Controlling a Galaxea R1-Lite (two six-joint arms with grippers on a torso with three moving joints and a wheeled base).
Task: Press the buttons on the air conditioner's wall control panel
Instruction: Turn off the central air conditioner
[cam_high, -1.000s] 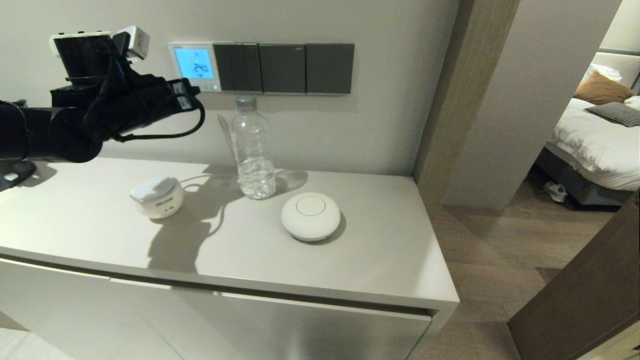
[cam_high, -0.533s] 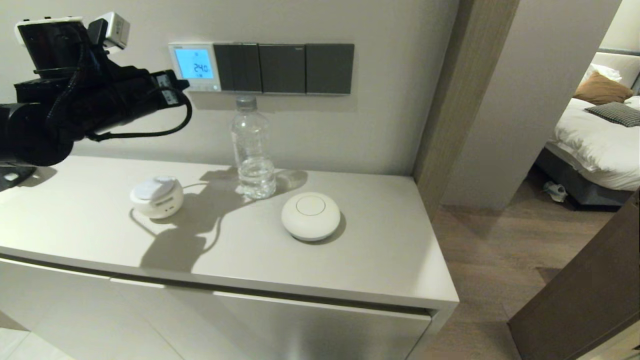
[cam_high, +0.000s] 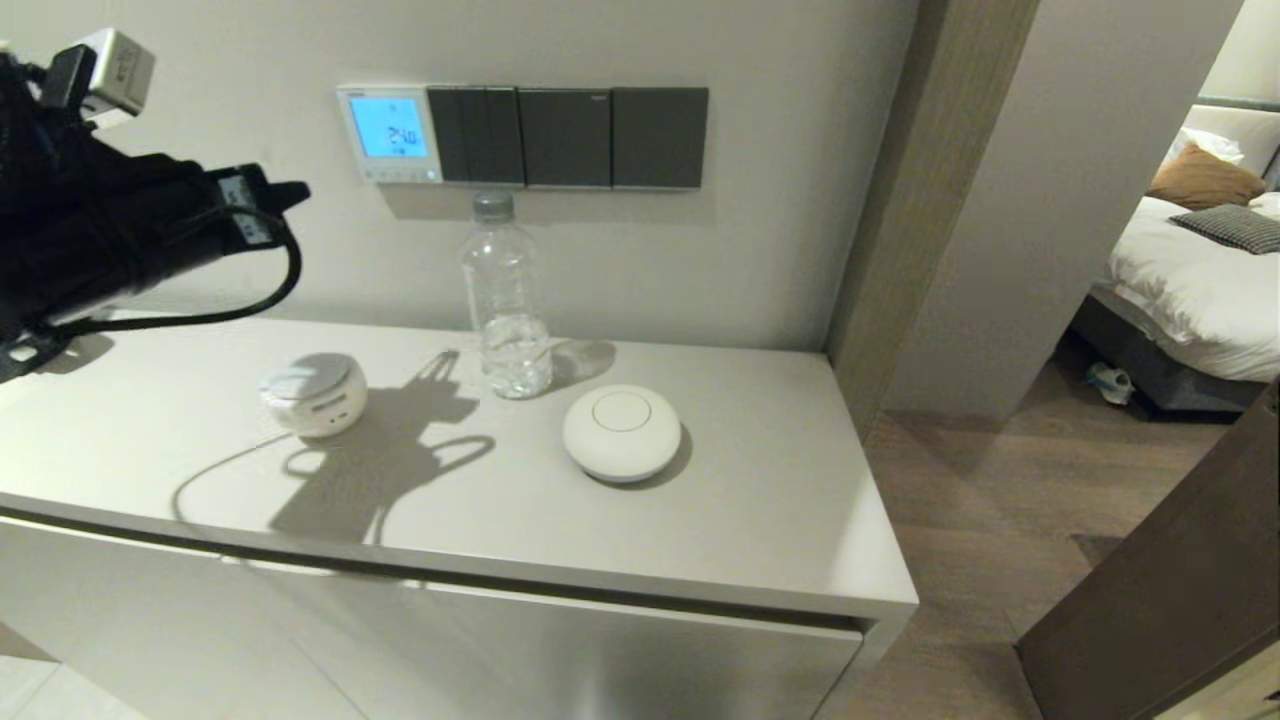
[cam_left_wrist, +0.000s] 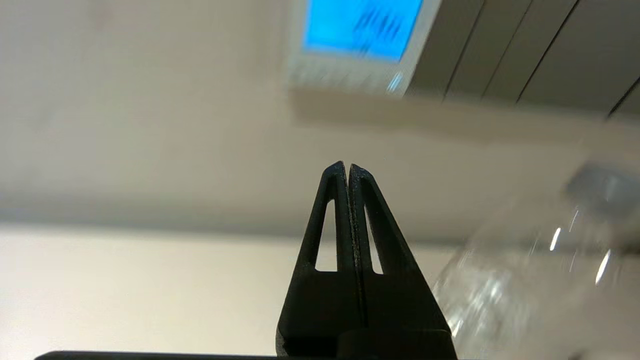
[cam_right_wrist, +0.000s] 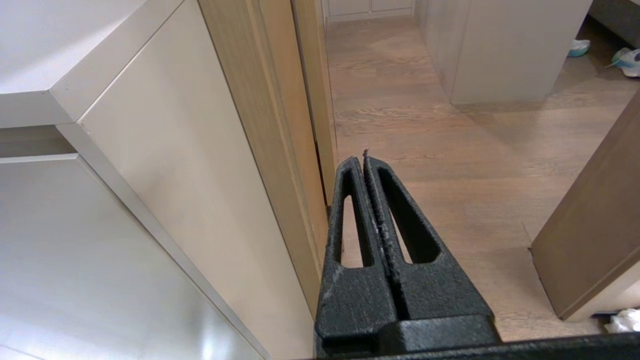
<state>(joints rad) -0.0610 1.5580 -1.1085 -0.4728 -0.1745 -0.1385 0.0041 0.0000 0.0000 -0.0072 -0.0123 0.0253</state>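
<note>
Starting at the far left of the head view, we're holding our left gripper (cam_high: 290, 190) up in the air with its fingers pressed fully together and nothing pinched between them; the left wrist view shows the same thing, the two black tips meeting in a single point. It's sitting well apart from the wall, so we're not touching anything right now. Moving right, the air conditioner's wall control panel (cam_high: 389, 133) is glowing blue in the upper left-centre of the frame, and the buttons (cam_high: 391, 174) are running along its bottom strip, unobstructed. Next along, the dark switch plates (cam_high: 567, 137) are sitting just beside it, with a water bottle (cam_high: 507, 300) standing on the cabinet top (cam_high: 780, 520) below. We can't tell from here whether any press has registered, so we're guessing a press is either finished or about to start. Our right gripper (cam_right_wrist: 365, 159) is hanging closed and empty over the floor, parked.
</note>
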